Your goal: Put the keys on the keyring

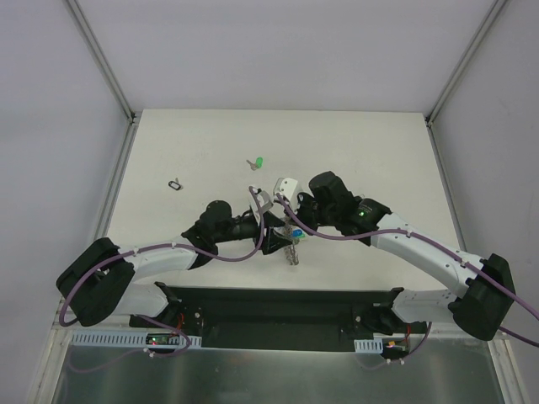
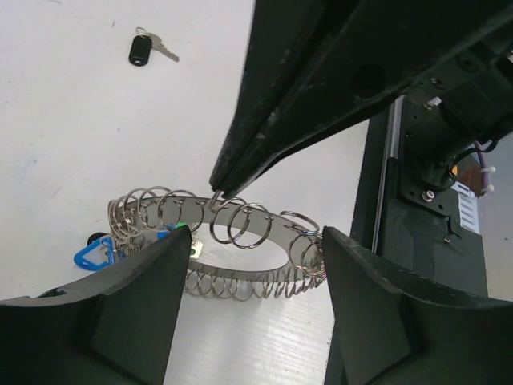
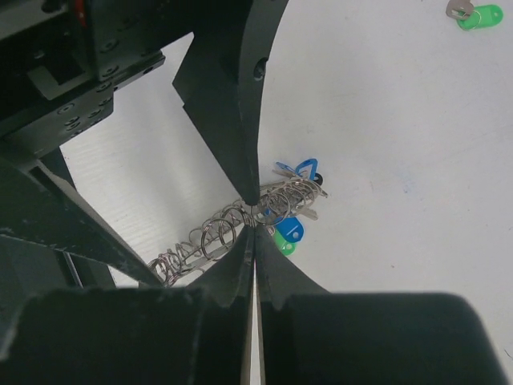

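The keyring (image 2: 240, 241), a silver band strung with many small wire loops, hangs above the white table near the front middle (image 1: 292, 251). My right gripper (image 3: 253, 218) is shut, its tips pinching one loop of the keyring (image 3: 216, 233). In the left wrist view its dark fingers (image 2: 264, 136) come down from the upper right. My left gripper (image 2: 255, 237) is open, its two fingers standing either side of the keyring. Blue keys (image 3: 290, 226) and a green one (image 3: 286, 241) hang at the ring's end. A loose green key (image 1: 259, 162) and a black key (image 1: 175, 183) lie farther back.
The dark base plate (image 1: 278, 307) of both arms runs along the table's near edge, just in front of the keyring. Grey walls close in the table at the left, right and back. The two wrists crowd together over the keyring.
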`<state>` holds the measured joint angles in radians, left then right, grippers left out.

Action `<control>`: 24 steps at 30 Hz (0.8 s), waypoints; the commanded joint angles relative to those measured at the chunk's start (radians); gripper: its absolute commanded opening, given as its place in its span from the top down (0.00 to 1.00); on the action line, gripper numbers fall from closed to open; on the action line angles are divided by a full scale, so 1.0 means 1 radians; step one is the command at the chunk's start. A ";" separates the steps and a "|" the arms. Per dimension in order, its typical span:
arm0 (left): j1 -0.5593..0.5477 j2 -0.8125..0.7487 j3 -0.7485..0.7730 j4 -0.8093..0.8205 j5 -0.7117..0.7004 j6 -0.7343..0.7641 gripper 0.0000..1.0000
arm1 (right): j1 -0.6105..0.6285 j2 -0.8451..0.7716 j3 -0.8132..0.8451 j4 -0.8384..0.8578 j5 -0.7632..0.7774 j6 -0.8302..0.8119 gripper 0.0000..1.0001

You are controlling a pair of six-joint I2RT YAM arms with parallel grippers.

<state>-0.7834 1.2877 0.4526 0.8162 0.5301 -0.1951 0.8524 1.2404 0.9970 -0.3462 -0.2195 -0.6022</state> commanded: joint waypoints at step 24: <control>-0.109 -0.111 0.021 0.017 0.134 0.066 0.43 | -0.015 -0.009 0.009 0.056 0.019 0.028 0.99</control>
<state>-0.8906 1.2488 0.4889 0.8261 0.7311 -0.1680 0.8421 1.2510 0.9962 -0.3382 -0.1944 -0.5797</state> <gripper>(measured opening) 0.559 0.014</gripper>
